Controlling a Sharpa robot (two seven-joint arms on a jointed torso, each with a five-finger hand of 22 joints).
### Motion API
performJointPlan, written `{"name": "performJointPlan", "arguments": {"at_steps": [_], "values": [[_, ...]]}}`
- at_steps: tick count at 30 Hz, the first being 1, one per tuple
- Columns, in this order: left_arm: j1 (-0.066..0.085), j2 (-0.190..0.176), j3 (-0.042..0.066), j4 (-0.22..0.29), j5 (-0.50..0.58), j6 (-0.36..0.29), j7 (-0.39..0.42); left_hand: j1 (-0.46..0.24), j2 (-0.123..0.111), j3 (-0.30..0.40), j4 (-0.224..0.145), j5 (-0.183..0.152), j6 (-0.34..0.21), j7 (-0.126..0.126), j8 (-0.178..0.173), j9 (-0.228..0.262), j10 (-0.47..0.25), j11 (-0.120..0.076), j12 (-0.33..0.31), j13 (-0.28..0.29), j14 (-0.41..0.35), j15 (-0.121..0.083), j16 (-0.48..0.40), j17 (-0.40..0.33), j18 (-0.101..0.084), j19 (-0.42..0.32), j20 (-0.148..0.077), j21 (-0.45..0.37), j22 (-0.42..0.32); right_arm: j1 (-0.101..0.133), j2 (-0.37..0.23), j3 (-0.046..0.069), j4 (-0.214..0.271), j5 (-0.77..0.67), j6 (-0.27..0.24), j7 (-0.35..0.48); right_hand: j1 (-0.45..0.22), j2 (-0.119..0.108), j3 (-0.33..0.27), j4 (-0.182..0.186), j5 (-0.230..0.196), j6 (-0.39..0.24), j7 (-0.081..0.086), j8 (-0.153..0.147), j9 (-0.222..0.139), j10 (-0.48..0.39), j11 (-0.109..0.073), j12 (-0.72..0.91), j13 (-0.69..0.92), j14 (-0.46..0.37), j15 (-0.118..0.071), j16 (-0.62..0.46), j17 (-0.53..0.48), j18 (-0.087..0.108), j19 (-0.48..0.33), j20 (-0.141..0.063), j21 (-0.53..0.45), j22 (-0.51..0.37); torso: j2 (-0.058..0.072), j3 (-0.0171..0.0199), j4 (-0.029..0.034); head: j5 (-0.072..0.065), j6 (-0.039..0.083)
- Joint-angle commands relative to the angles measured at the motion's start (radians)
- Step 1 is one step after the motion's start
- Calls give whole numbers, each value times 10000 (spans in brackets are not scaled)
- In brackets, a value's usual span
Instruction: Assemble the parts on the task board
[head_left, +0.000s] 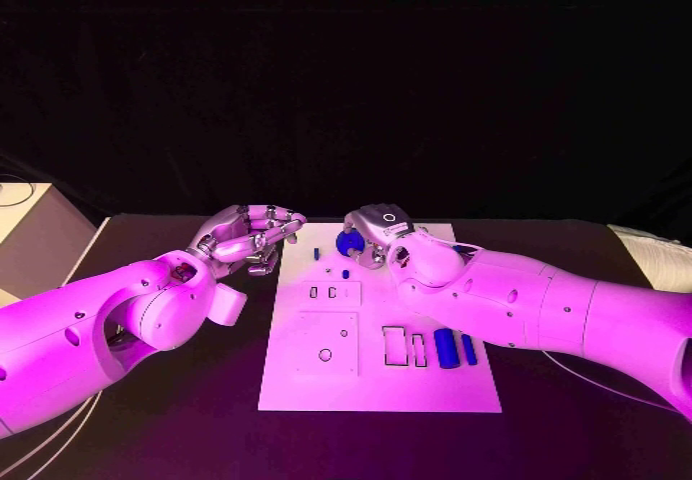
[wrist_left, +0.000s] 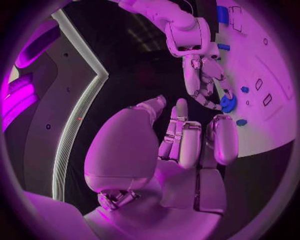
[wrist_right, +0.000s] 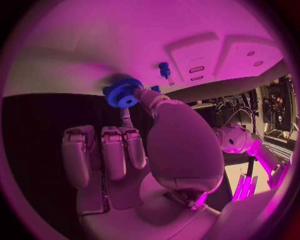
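The white task board lies in the middle of the black table. At its far edge my right hand pinches a blue gear between thumb and a finger; the gear sits right at the board's surface. The left wrist view shows the same gear under the right hand. My left hand hovers beside the board's far left corner, fingers curled in with nothing in them. Two blue cylinders lie near the board's right edge. Small blue pegs stand near the gear.
Rectangular recesses and a round hole mark the board's near half. A small blue peg stands beside two slots. A pale box sits at the table's left edge, and a white object at the right.
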Motion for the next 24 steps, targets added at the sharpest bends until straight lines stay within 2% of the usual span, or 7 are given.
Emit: {"name": "performJointPlan", "arguments": {"at_steps": [1,24], "values": [[-3,14,7,9,-2,176,35,-67,-2,79,7,-11,-49,-6,59,16,19,3,-40,-8,7,32,-41,529,34,-47,-1,-35,-8,-54,-42,-31,4,0,247,-70,-52,75,67,-12,-42,62,10,-13,21,1043,-54,22,2630,1042,-61,43,2634,-149,859,-73,28,2407,1,-6,6,-15,7],[-5,-11,7,27,-2,172,26,-67,-2,79,7,-11,-49,-6,59,16,19,3,-40,-8,7,32,-41,529,34,-47,-1,-35,-8,-71,-28,-31,-41,-24,233,-248,-68,53,69,-24,-50,75,13,-33,16,1043,-54,22,2630,1038,-62,37,2619,-141,835,-76,1,2380,3,-10,7,-48,32]]}}
